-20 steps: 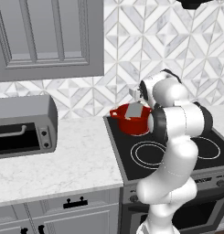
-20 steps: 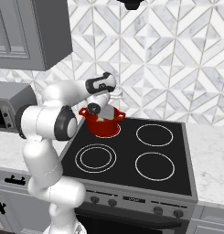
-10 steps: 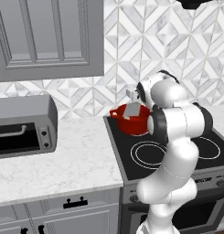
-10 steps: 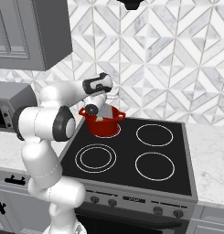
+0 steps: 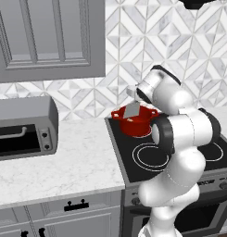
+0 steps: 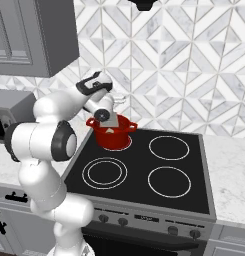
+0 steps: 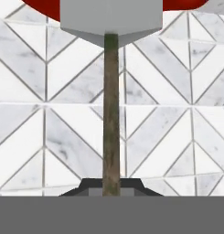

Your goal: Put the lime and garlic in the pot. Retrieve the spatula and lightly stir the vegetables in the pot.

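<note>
- The claw (image 7: pixel 111 185) is clamped tight on the spatula (image 7: pixel 111 114); in the hand view the thin brown handle rises straight out from between the two dark finger tips.
- At the far end of that handle sits the flat pale grey blade, and behind the blade shows the red of the pot (image 7: pixel 40 7), seen against the patterned wall tiles (image 7: pixel 177 114).
- In the left base view the spatula (image 5: pixel 131 109) hangs blade-down from the arm's hand, its blade at the pot's (image 5: pixel 135 122) rim on the side nearer the bench.
- In the right base view the blade (image 6: pixel 110 120) reaches down into the mouth of the pot (image 6: pixel 113 136); a pale piece shows inside the pot beside it, too small to name.
- The pot stands on the rear left burner of the black stove (image 6: pixel 184 197), close to the back wall.
- The front left burner ring (image 6: pixel 104 173) and both right-hand rings carry nothing.
- To the left of the stove runs the marble bench (image 5: pixel 59 162), with a grey toaster oven (image 5: pixel 22 127) at its rear left, well apart from the pot.
- A grey wall cabinet (image 5: pixel 50 37) hangs above the bench.
</note>
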